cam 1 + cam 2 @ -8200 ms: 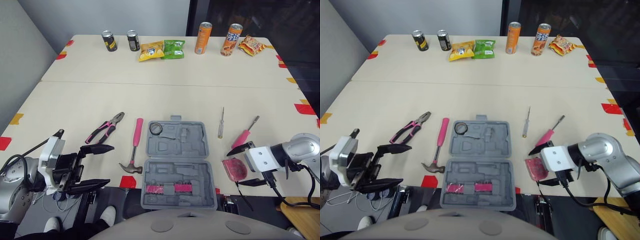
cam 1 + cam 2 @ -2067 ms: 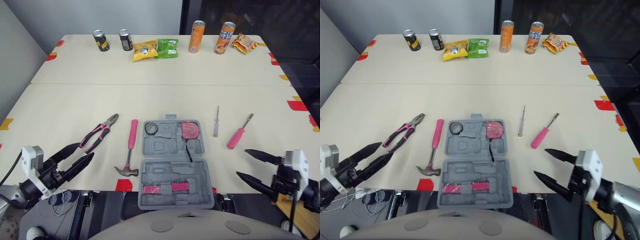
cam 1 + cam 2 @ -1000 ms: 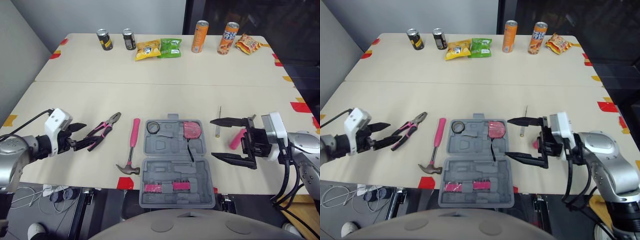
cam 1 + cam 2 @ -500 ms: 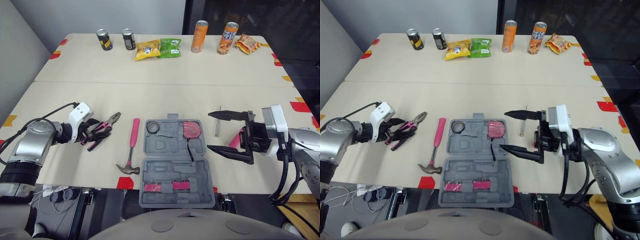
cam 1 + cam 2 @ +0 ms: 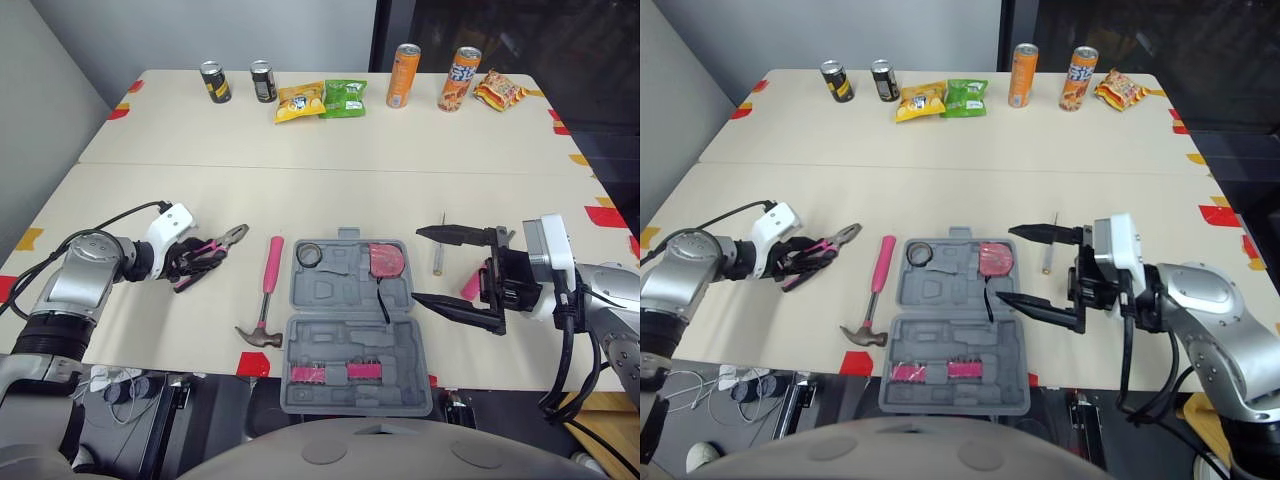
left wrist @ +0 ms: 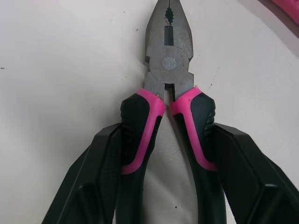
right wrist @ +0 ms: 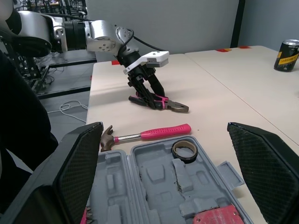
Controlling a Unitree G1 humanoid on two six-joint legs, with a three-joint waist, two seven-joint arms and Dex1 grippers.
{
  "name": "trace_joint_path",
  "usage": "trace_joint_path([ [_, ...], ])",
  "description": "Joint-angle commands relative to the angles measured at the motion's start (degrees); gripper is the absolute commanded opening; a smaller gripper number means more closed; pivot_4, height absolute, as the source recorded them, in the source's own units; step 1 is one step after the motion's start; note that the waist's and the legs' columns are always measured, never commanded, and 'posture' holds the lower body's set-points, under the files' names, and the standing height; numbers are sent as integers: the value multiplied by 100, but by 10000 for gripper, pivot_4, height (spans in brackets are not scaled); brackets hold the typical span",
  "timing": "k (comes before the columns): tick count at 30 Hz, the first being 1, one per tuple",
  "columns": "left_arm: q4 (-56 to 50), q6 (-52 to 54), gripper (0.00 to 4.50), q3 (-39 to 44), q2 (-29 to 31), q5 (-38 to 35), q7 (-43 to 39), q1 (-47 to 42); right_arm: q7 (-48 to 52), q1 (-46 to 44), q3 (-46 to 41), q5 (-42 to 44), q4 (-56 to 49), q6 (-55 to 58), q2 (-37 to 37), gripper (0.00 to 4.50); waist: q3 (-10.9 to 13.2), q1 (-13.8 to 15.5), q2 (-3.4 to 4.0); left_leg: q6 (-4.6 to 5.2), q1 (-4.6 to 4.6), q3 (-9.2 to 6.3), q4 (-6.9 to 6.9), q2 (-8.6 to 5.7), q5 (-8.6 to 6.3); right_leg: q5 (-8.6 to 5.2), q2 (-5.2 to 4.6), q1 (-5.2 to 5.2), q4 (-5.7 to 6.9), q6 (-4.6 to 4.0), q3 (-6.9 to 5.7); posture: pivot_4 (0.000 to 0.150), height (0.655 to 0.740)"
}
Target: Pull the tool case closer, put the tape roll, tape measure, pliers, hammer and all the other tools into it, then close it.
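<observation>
**Left gripper reaches pliers, fingers on handles**

Since half a second ago the left gripper (image 5: 188, 264) has slid up onto the pliers (image 6: 168, 70); the right gripper (image 5: 418, 265) has barely shifted. Left fingers (image 6: 105, 172) clamp both pink-black handles from outside, and the pliers lie flat on the table (image 5: 330, 190). Their long axis runs in line with the fingers, nose pointing away toward the hammer (image 5: 268, 285). The case (image 5: 355, 340) lies open to the robot's right of the pliers, hammer between, so the left arm is nearer. Tape roll (image 5: 307, 255) and tape measure (image 5: 384, 260) sit in the case. Right gripper hangs spread wide at the case's right edge. Cans (image 5: 403, 76) at the far edge: writing unreadable.
</observation>
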Motion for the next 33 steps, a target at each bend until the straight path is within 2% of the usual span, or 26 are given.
trace_joint_path([
  [1,-34,-109,24012,-36,-101,-16,-82,301,-32,-99,-47,31,-88,-37,-12,45000,-2,-2,3,0,0,0,0,0,0,0,0,0,-1,0,0,1500,7400],
  [8,-675,-405,24010,736,117,-730,-632,680,-382,-522,295,-193,6,218,16,45000,2,-78,-2,0,0,-2,-2,1,0,0,1,-1,-1,0,-2,1500,7400],
  [13,-1866,-47,24009,1008,604,-1323,-1298,1032,-916,-1197,936,-847,39,625,-32,45000,23,-85,-29,-1,-5,-3,-3,4,0,0,3,-11,-3,0,-5,1500,7400],
  [15,-2280,133,24009,944,918,-1444,-1570,965,-1092,-1709,1348,-1111,-69,1137,-213,45000,36,-86,-29,-2,-5,-3,-6,4,0,0,4,-12,-3,0,-5,1500,7400],
  [17,-2564,385,24008,782,1149,-1494,-1691,758,-1391,-2340,1730,-1283,-69,1850,-284,45000,44,-86,-28,-2,-2,-2,-8,3,0,0,4,-12,-2,0,-4,1500,7400],
  [19,-2780,605,24008,545,1269,-1483,-1744,463,-1260,-3042,2110,-1139,43,2471,-293,45000,50,-86,-26,-4,-1,-2,-10,2,1,0,4,-12,0,0,-3,1500,7400],
  [23,-3135,972,24007,-132,1182,-1327,-1781,-302,-1254,-4386,2952,-1246,530,3462,87,45000,54,-109,-22,-11,1,0,-10,1,3,-3,5,-15,10,-7,0,1500,7400],
  [30,-3189,1200,24006,-993,655,-1067,-1707,-1368,-1032,-5474,3971,-1558,1052,4038,583,45000,54,-96,-25,-69,-47,-9,-6,0,25,-9,15,-57,34,-17,9,1500,7400],
  [33,-3126,1197,24005,-1122,482,-1043,-1719,-1611,-1034,-5587,4177,-1755,1316,3932,794,45000,52,-93,-28,-85,-88,-20,7,5,27,16,23,-79,39,26,10,1500,7400],
])
